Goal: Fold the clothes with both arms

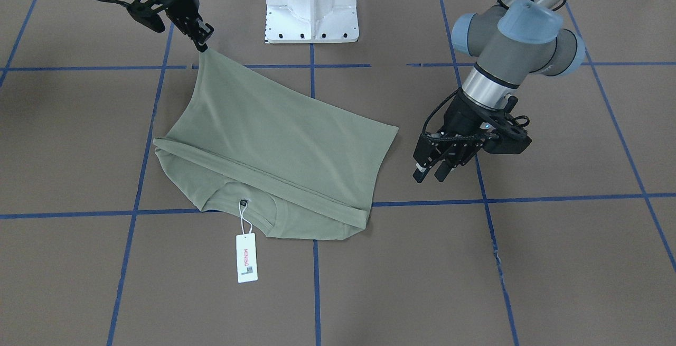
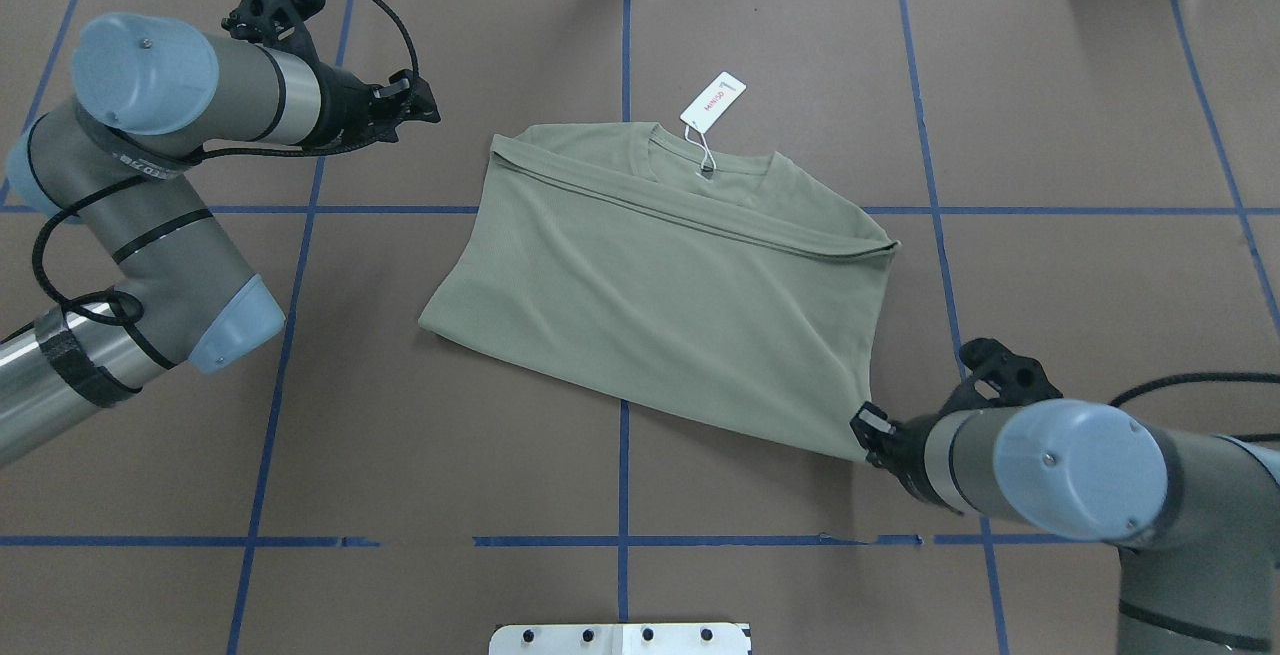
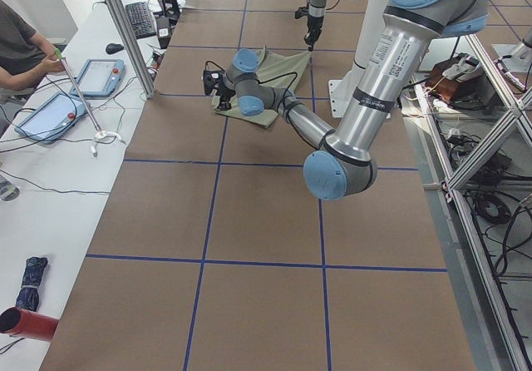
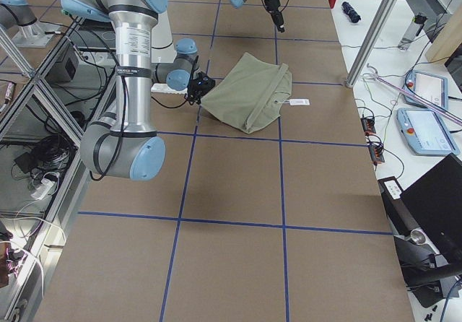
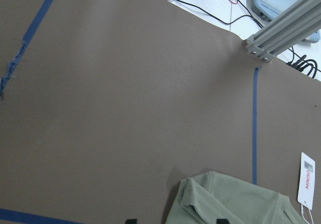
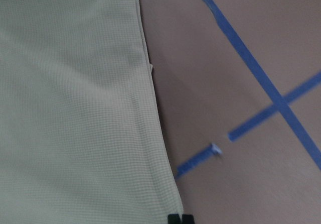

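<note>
The olive-green shirt lies on the brown table, its lower half folded up toward the collar. Its white hang tag rests on the table beyond the neck. My right gripper is shut on one corner of the folded layer and holds the fabric taut and slightly raised. In the right wrist view the pinched edge of the shirt runs down to the closed fingertips. My left gripper hangs open beside the shirt's other side, apart from it, with nothing between its fingers.
The white pedestal stands at the robot's edge of the table. Blue tape lines cross the brown surface. In the exterior left view a person sits at a side table with tablets, behind an aluminium post.
</note>
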Robot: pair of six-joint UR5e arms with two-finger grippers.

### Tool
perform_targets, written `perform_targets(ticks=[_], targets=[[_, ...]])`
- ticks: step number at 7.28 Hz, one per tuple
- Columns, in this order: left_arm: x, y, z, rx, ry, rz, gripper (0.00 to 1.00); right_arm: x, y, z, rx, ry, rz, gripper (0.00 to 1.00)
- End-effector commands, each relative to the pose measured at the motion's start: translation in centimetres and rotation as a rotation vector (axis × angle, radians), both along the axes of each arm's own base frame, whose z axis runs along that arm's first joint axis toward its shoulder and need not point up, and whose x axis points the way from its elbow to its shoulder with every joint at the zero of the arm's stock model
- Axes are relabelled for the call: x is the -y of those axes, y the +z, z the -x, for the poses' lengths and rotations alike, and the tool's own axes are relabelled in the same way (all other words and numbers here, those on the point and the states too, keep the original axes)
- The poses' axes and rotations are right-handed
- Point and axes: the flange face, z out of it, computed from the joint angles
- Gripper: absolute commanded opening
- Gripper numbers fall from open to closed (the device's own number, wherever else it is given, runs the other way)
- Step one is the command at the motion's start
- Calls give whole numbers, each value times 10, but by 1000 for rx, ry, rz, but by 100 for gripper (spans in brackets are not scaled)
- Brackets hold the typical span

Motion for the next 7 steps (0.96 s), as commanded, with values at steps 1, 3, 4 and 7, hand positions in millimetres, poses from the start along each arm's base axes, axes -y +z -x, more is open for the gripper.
perform_targets(ticks=[1, 3, 4, 7], targets=[[-35, -15, 14, -83, 57, 50, 61, -72, 4, -9, -18, -199, 39, 0], [-51, -22, 7, -118, 104, 90, 61, -122, 5, -3, -24, -326, 40, 0], [-53, -22, 4, -121, 109, 99, 61, -140, 8, -4, -36, -371, 38, 0], [-101, -17, -27, -163, 153, 222, 65, -137, -5, -13, -10, -355, 41, 100]])
